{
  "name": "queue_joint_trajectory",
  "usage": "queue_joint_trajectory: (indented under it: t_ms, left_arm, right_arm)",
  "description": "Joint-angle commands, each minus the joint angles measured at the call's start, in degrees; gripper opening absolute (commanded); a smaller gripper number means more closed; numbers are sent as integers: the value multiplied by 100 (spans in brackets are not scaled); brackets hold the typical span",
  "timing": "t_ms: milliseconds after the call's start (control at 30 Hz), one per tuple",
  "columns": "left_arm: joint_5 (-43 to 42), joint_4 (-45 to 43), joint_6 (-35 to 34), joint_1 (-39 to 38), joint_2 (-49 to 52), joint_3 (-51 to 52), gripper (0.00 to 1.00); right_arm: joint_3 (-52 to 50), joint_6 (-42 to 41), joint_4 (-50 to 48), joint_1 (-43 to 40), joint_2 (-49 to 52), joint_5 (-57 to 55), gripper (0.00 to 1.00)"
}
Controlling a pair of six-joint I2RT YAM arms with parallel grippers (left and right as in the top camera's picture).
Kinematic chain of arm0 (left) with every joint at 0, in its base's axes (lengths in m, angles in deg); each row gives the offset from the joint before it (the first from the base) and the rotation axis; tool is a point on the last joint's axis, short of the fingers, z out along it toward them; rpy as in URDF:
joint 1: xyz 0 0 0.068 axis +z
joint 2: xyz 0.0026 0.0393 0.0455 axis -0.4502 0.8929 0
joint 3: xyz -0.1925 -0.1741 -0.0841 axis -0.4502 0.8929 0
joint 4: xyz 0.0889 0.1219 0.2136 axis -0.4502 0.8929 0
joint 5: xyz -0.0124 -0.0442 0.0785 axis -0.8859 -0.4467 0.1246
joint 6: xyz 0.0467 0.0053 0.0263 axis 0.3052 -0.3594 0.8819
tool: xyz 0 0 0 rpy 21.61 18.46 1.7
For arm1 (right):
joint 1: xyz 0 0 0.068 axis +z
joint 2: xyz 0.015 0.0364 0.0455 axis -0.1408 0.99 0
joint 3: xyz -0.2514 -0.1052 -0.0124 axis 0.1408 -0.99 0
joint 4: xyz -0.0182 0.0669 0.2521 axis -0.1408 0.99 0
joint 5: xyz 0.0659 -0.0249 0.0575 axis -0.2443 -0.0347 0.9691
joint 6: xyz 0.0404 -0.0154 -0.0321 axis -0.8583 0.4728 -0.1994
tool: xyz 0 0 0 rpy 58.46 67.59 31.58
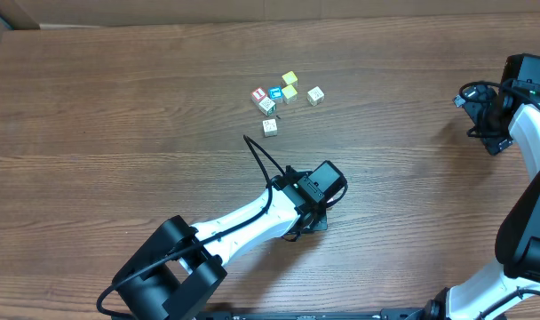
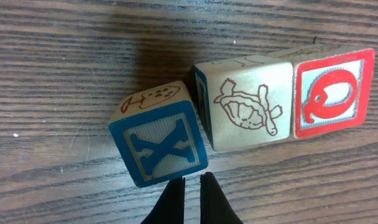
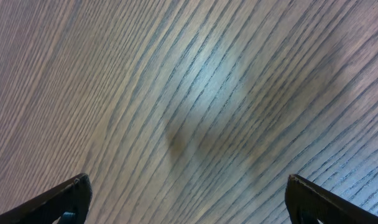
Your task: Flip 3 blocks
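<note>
On the grained table (image 2: 52, 62), the clenched left tool (image 2: 192, 182) sits beside a ridged blue-X cube (image 2: 161, 146); right tool (image 3: 188, 190) gapes.

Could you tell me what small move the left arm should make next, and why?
Probably nudge the shut left gripper forward against the X block to tip it: its closed tips sit close by the blue X face's edge, holding nothing.

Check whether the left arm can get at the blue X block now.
Probably yes: the left gripper hangs just beside the X block with nothing between them. Its jaws are shut, though, and the turtle block crowds one side.
</note>
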Motion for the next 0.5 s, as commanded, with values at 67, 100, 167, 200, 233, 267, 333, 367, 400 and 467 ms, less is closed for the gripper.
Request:
queue_joint_trajectory:
  t_ms: [67,100,167,200,233,267,333,367,400,467]
  left_arm:
    - [177,-26,70,39,0,11,4]
    - [186,-37,96,46,-2,11,4]
    - [188,-46,140,74,-2,7,4]
    - [188,-52,153,98,-2,7,4]
    - [188,-52,157,122,-2,7,4]
    - [188,-55,181,146,-2,7,4]
    - [203,-57,212,219,-2,7,4]
    - [201,-59,223,249,-2,7,4]
    - [201,-57,223,258,0,7,4]
    - [164,-59,258,271,-2,7,4]
  right_arm:
    - [129,-20,-17,-11,-208,-4,100]
    - [129,-20,-17,-11,-208,-4,100]
    - [129,-20,-17,-11,-208,-4,100]
    - [129,-20,-17,-11,-208,-4,100]
    - [129,-20,-17,-11,-208,-4,100]
    - [129,-20,-17,-11,-208,-7,100]
    - [129,-20,-17,-11,-208,-7,100]
    - [129,-20,-17,-11,-208,-4,100]
    - [129,-20,-17,-11,-208,-4,100]
    - [129,-20,-15,-11,-208,-4,100]
